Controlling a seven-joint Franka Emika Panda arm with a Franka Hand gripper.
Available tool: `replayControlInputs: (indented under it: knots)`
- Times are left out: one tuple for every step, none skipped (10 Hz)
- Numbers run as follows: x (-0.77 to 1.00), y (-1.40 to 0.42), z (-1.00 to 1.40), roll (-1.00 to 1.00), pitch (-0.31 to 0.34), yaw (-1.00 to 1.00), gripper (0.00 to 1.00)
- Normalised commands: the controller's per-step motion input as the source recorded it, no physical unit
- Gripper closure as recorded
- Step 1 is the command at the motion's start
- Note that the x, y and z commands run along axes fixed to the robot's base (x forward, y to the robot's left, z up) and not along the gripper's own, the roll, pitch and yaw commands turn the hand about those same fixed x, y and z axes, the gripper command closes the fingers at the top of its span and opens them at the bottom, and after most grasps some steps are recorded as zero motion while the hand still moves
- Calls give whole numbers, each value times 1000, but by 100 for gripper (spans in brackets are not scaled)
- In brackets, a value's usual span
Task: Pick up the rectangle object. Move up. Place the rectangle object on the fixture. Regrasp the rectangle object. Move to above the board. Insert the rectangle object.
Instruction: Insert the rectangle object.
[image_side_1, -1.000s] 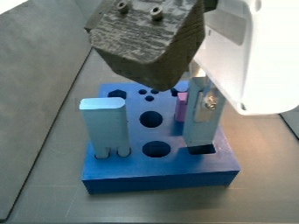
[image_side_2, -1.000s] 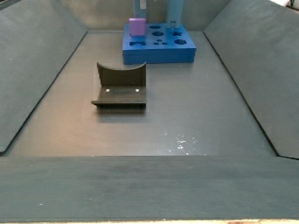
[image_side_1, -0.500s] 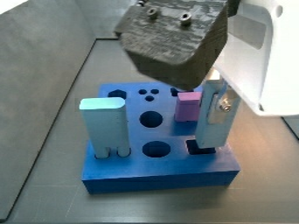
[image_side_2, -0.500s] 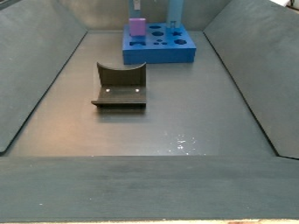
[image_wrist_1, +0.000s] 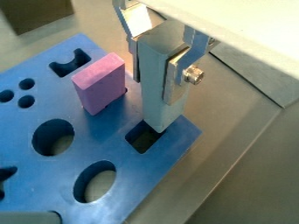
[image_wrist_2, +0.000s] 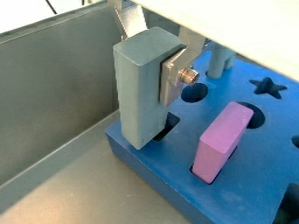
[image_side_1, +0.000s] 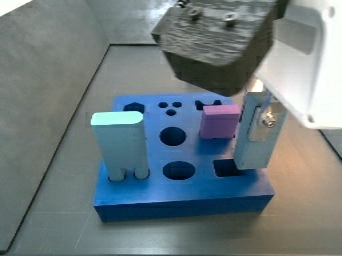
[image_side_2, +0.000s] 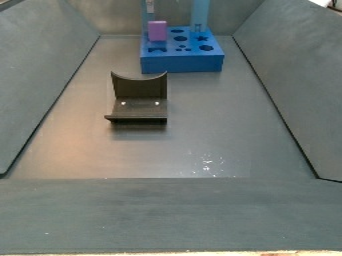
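"Two silver fingers (image_wrist_1: 184, 72) are clamping what?"

"The gripper (image_side_1: 262, 115) is pinching the rectangle object (image_wrist_2: 142, 87), a matte, sharp-cornered slab standing upright over a square hole (image_wrist_1: 146, 138) near the glossy board (image_side_1: 181, 195) corner. The pink block (image_wrist_2: 222, 143) is standing just beside it; the fixture (image_side_2: 135, 99) is sitting well apart."

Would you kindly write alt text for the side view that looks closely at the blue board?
The gripper holds the rectangle object upright, its lower end at a rectangular slot near the corner of the board. A pink block stands in the board beside it, and a taller pale blue round-topped block stands at the opposite side.
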Motion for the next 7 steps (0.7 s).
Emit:
replayControlInputs:
  knots:
    - [0,0,0,20,0,0,100]
    - [0,-94,6,306,0,0,100]
    - [-29,-89,100,643,3,74,100]
    - [-14,-54,83,414,0,186,100]
    - [-43,-126,0,229,-3,69,100]
    - [-23,-100,0,126,0,17,100]
    - [-77,0,0,29,-77,217,100]
